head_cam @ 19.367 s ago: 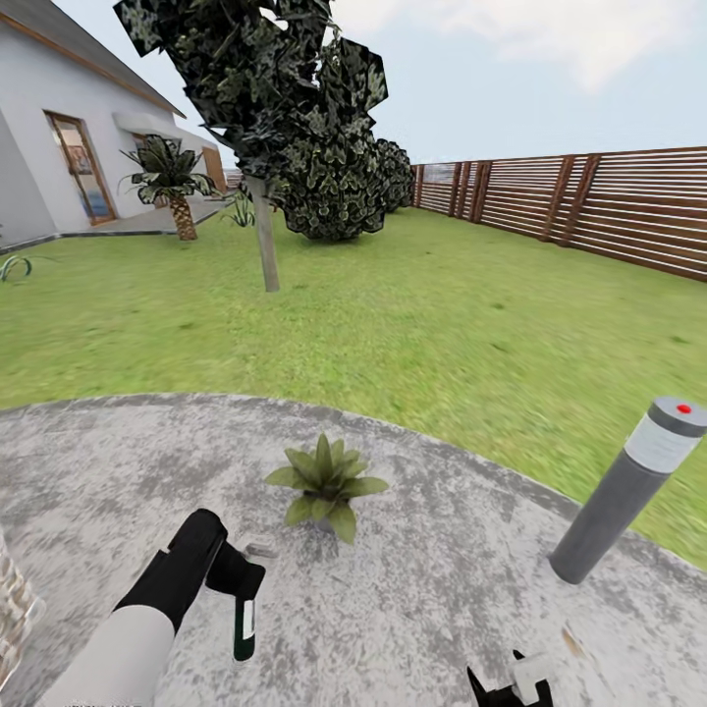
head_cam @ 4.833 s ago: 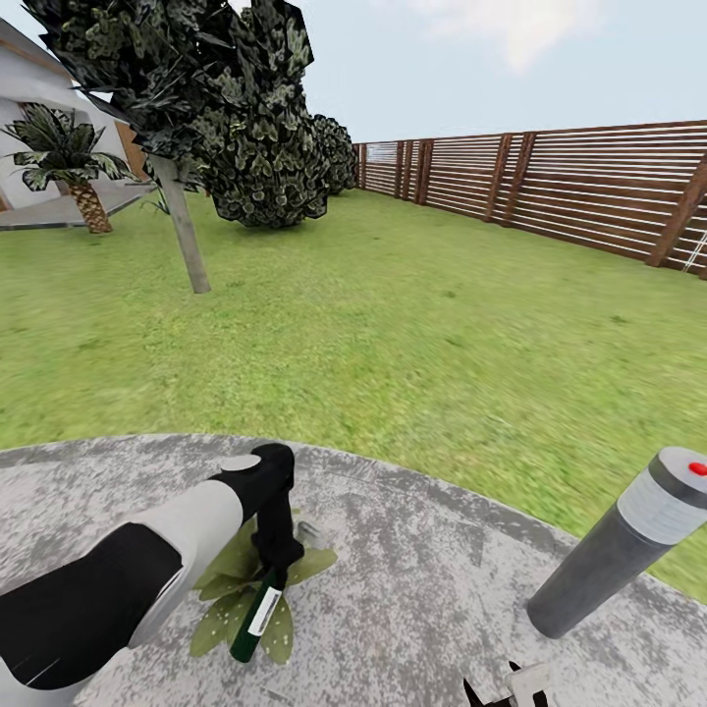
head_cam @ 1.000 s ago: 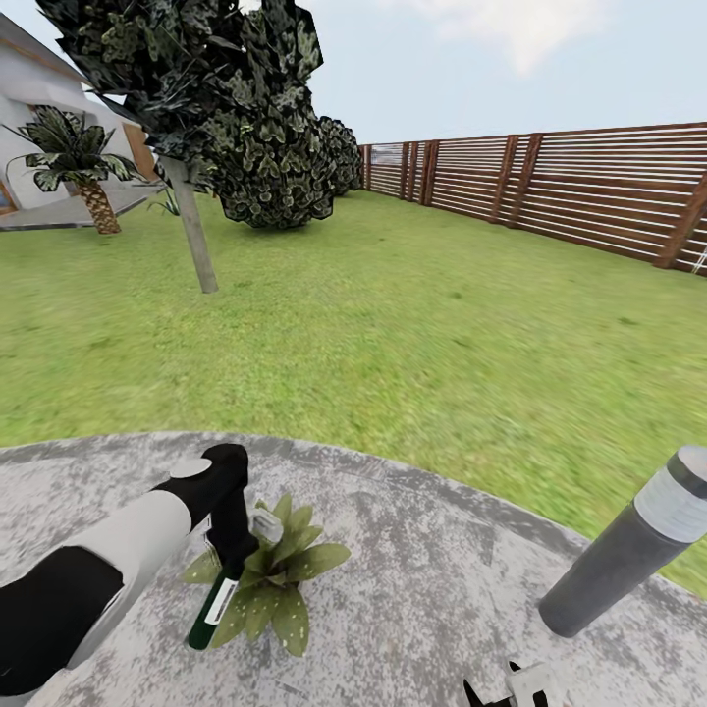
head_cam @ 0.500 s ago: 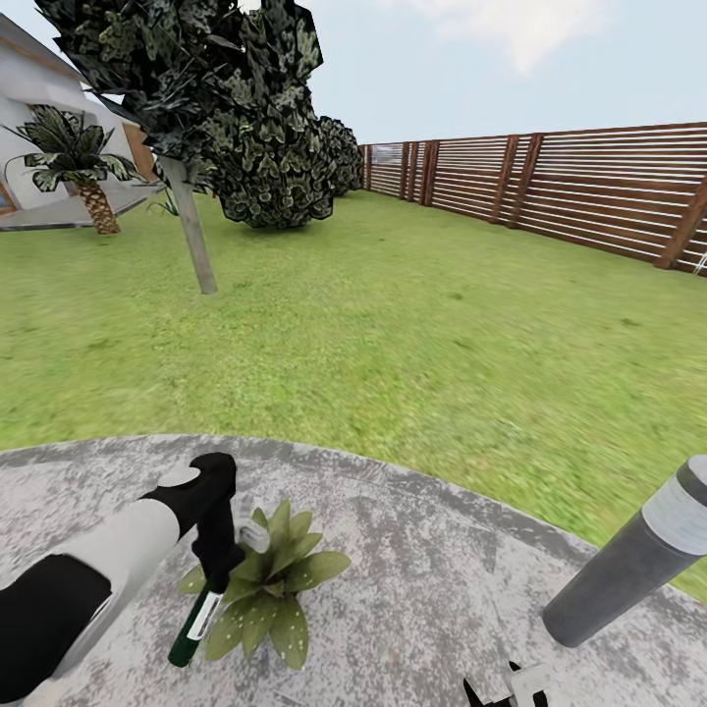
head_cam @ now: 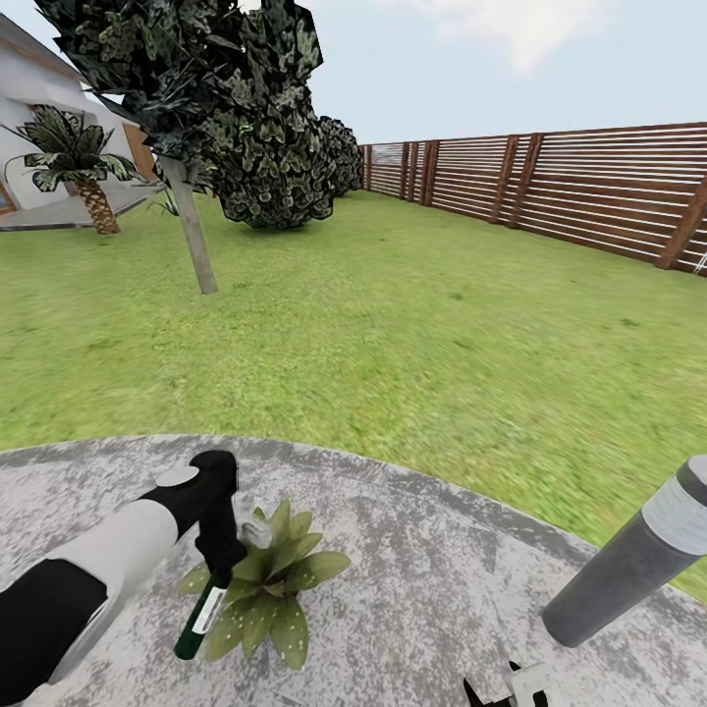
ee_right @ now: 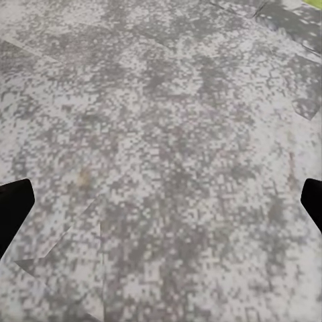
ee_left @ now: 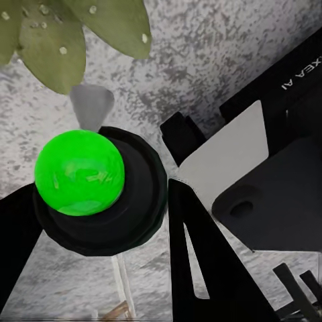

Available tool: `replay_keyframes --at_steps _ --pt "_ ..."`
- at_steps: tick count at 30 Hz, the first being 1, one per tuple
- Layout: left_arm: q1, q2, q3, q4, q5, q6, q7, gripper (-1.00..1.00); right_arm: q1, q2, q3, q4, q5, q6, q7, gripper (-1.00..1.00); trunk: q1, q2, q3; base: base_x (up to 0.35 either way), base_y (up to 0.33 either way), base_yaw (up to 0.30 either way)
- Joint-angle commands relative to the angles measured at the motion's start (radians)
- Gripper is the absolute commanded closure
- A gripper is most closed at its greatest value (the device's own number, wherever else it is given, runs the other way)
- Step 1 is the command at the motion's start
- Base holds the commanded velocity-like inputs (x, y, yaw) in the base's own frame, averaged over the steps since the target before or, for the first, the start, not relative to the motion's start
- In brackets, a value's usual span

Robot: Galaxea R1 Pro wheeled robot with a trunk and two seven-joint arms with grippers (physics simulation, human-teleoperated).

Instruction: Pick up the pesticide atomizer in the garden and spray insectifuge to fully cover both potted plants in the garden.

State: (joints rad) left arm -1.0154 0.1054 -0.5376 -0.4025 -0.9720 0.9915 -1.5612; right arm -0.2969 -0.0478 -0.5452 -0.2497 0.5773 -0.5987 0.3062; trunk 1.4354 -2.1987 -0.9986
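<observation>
Atomizer (head_cam: 204,617) sits clamped in my left gripper (head_cam: 222,550), nozzle beside the potted plant (head_cam: 270,589) on the grey paving (head_cam: 422,589). My right gripper's (ee_right: 161,208) fingertips are spread wide over bare paving.

The paving (head_cam: 442,579) in the lower part of the head view is grey with dark and light speckles. The potted plant (head_cam: 280,574) on it has green leaves with small pale dots. The atomizer (head_cam: 204,614) is dark green with a white label, and in the left wrist view its cap (ee_left: 79,172) is bright green inside a black ring. The left arm (head_cam: 108,560) is white and black. The lawn (head_cam: 393,334) is green, the fence (head_cam: 570,187) at upper right is brown, and the post (head_cam: 628,565) at lower right is dark grey with a light grey band.
</observation>
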Motion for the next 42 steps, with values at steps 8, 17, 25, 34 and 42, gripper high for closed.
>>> replay_keyframes --at_steps 8,17,25,34,42 --pt "0.007 0.071 -0.002 0.004 -0.006 0.01 -0.01 1.0 -0.001 0.0 -0.009 0.0 0.003 -0.004 0.008 -1.0 0.0 0.0 -0.001 0.0 0.0 0.0" --pt "0.026 0.117 -0.004 0.004 -0.008 0.009 -0.01 1.0 -0.001 0.0 -0.009 0.0 0.003 -0.004 0.008 -1.0 0.0 0.0 -0.001 0.0 0.0 0.0" --pt "0.055 0.105 -0.011 0.004 -0.016 0.007 -0.01 1.0 -0.001 0.0 -0.009 0.0 0.003 -0.003 0.008 -1.0 0.0 0.0 -0.001 0.0 0.0 0.0" --pt "0.08 0.107 -0.003 0.003 -0.01 0.014 0.061 1.0 -0.001 0.0 -0.009 0.0 0.003 -0.004 0.008 -1.0 0.0 0.0 -0.001 0.0 0.0 0.0" --pt "0.071 0.113 -0.003 -0.007 -0.008 0.015 0.074 1.0 -0.001 0.0 -0.009 0.0 0.003 -0.004 0.008 -1.0 0.0 0.0 -0.001 0.0 0.0 0.0"
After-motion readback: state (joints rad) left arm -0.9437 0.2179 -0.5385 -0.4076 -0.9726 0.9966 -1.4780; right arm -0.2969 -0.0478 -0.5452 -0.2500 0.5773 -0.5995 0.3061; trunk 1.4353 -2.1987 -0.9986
